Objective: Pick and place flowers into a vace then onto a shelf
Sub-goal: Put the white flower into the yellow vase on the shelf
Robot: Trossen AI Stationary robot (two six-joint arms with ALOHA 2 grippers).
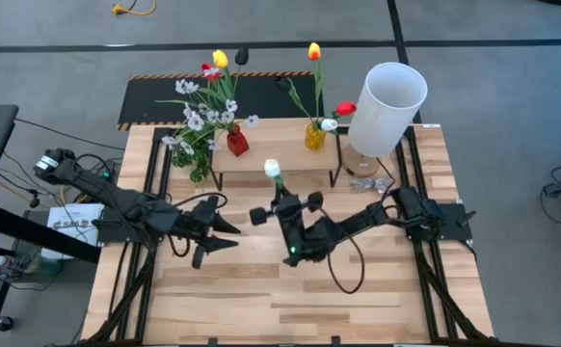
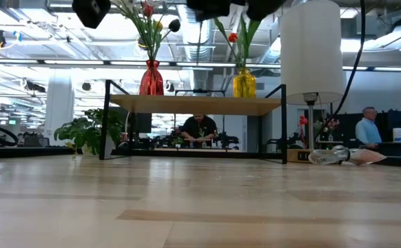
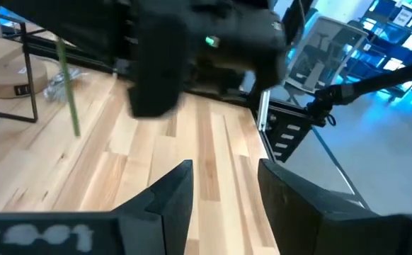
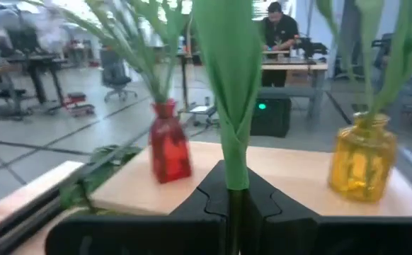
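The right gripper (image 4: 229, 202) is clenched on a white tulip's (image 1: 272, 169) stem, holding it upright over the table (image 1: 290, 299), just in front of the shelf (image 1: 271, 145). The left gripper (image 1: 225, 234) waits beside it, fingers spread and empty. On the shelf stand a red vase (image 4: 169, 150) and a yellow vase (image 4: 362, 164), both holding flowers.

The surface (image 1: 261, 289) is pale slatted wood, and the shelf (image 1: 276, 154) near its far edge is light wood on black legs. On the shelf stand a red vase (image 1: 236, 144) and a yellow vase (image 1: 315, 136) with green-stemmed flowers (image 1: 219, 60) in yellow, red, orange and white. A white lampshade (image 1: 387, 94) stands at the far right corner, and the dark right gripper (image 1: 279, 190) holds a white-headed green stem (image 4: 229, 106).
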